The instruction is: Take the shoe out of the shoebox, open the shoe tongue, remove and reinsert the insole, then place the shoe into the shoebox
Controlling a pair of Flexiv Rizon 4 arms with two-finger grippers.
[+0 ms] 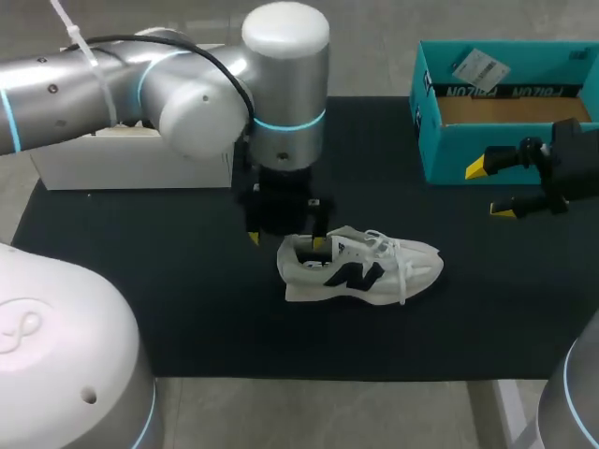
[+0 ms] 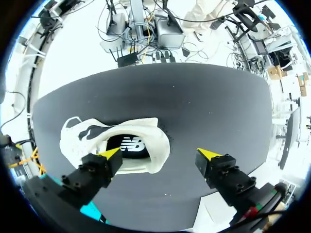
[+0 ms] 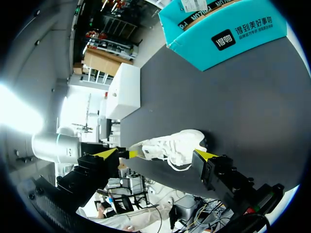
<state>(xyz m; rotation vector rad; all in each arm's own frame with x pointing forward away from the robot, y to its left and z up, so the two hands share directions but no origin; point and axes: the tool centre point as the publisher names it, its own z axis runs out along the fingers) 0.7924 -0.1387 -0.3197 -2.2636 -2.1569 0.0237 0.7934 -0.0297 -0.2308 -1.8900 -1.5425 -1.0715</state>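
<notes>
The left gripper (image 1: 285, 240) hangs over the heel end of the shoe (image 1: 360, 267) with its fingers spread wide and nothing held between them. In the left wrist view one yellow fingertip (image 2: 111, 154) sits at the rim of the shoe's heel opening, while the other is out over the black mat (image 1: 187, 299) beside the shoe; whether the near tip touches the collar I cannot tell. The dark insole (image 2: 130, 144) shows down inside that opening.

The shoe is white with a dark side mark. It stands on its sole on the mat, outside the shoebox (image 1: 468, 154), with its heel under the left gripper and its toe pointing away from it. Its laces lie loose over the tongue.

The right gripper (image 1: 489, 190) is well apart from the shoe, past its toe end and just in front of the teal shoebox. Its fingers are likewise wide apart and empty.

A white box (image 1: 122, 164) rests on the mat beyond the shoe's heel end
</notes>
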